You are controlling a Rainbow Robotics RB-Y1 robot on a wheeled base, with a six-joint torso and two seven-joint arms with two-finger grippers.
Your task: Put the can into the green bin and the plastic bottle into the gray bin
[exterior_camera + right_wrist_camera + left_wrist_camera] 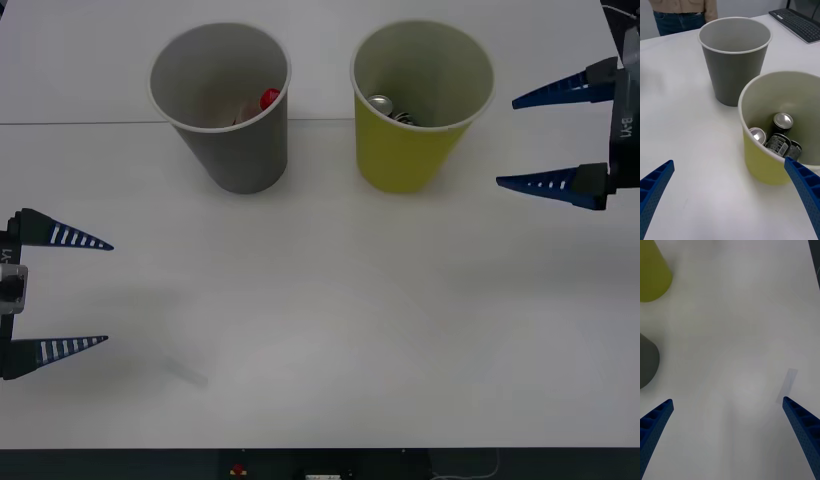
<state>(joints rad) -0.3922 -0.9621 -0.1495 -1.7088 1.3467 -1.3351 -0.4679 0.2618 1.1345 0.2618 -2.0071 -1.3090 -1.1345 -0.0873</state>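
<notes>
Blue ribbed fingers of our left gripper [105, 292] hung nearest, at about eight o'clock well above the white table [330, 330], spread wide with nothing between them. Our right gripper [505, 141] hung at two o'clock, just beside the green bin [415, 150], likewise released and empty.

Inside that bin we saw several dark cans lying together; the can [783, 123] with its round silver top stood clearest among them. At eleven o'clock the gray bin [235, 150] held something with a red cap [269, 99], probably the plastic bottle, though we could not make out its body.

We judged both drops finished, with only withdrawal left. To do that well, we would lift the right arm straight away from the thin rim before swinging back, since such a tall, tapering cup on a narrow base would tip at a light knock.

Both bins looked smooth and matte with pale linings; the cans were glossy metal, hard and cylindrical.
</notes>
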